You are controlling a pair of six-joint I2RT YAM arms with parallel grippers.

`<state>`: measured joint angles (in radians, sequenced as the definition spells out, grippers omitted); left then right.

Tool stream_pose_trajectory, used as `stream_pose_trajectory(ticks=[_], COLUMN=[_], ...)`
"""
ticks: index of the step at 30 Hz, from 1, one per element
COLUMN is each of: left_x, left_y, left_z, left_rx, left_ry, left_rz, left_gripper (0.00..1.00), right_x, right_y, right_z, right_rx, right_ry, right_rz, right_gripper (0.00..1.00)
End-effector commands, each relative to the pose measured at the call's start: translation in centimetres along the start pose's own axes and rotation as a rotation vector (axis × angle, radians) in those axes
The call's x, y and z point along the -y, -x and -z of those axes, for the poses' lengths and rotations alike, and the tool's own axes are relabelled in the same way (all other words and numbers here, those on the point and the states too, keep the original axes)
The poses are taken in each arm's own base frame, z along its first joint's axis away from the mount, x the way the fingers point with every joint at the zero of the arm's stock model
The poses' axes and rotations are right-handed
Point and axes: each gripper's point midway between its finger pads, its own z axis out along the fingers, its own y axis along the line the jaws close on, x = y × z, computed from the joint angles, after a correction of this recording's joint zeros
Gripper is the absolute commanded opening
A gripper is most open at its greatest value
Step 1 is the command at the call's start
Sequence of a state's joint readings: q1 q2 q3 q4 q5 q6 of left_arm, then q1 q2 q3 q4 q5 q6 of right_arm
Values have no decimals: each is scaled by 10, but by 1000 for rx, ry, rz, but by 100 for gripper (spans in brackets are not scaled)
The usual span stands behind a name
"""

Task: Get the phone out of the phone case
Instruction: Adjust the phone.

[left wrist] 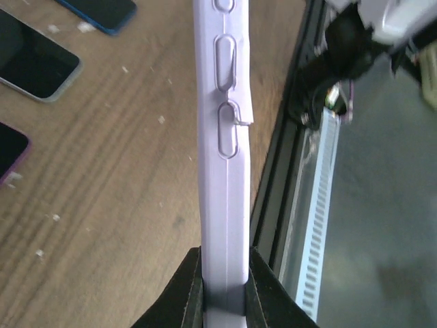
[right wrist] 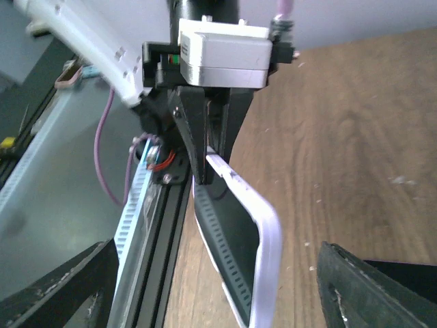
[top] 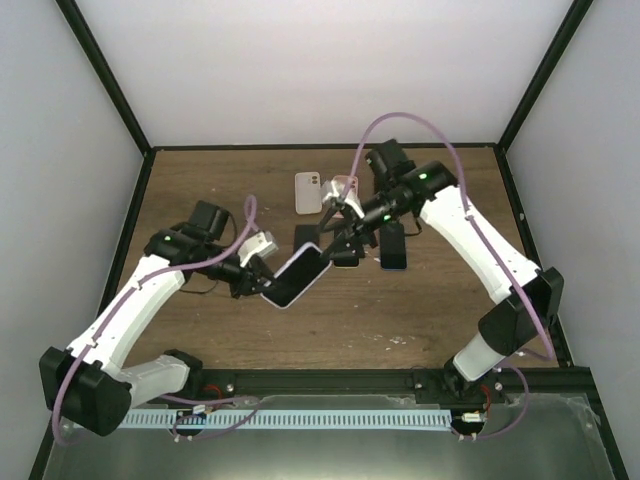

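While the left gripper reaches in from the left side of the desk, its two fingers are pressed together on one end of the phone case, pinching the pale lavender shell across its thickness. The left wrist view shows the case edge-on, its side button cut-outs facing the camera, with the wood of the desk behind it.

The phone sits in the case, dark screen showing. From above the pair lies slantwise over the middle of the desk, a little left of centre, and the other end points toward the far right corner.

At that end is the right gripper. Its fingers are spread wide apart, one on each side of the case's rounded corner, and neither touches the rim in the wrist view.

Beyond it toward the far edge lie a white handset, back up, and a pink-edged handset just beside it. A dark handset lies flat to the right of the right gripper, partly under that arm, with another black one just to its left.
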<state>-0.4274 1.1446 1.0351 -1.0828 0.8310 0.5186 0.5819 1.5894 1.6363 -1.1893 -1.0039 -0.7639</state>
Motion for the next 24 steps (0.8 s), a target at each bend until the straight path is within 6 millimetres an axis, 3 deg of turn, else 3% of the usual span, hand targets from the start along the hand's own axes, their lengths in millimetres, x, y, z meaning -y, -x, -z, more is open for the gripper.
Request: stream_pose_trajectory(ticks=[1,7,12,19,24], left_x=[-5,-31,-41,-6,12], left_y=[42,65,63,58,59], left_z=[25,59,85,96,102], left_rx=[245,477,609,650,680], left_ry=[-65,-173,-230,-197,-163], left_rz=[59,263,298,97,18], left_gripper=[0,0,0,0,0], right_x=[5,23,32,31,18], right_y=[40,50,47,50,58], right_z=[39,58,62,61,64], right_rx=[148,265,311,374,427], right_ry=[-53,-99,-143,-106,-41], right_rz=[18,-81,-109,-169,-155], right_gripper=[80,88,89,95,99])
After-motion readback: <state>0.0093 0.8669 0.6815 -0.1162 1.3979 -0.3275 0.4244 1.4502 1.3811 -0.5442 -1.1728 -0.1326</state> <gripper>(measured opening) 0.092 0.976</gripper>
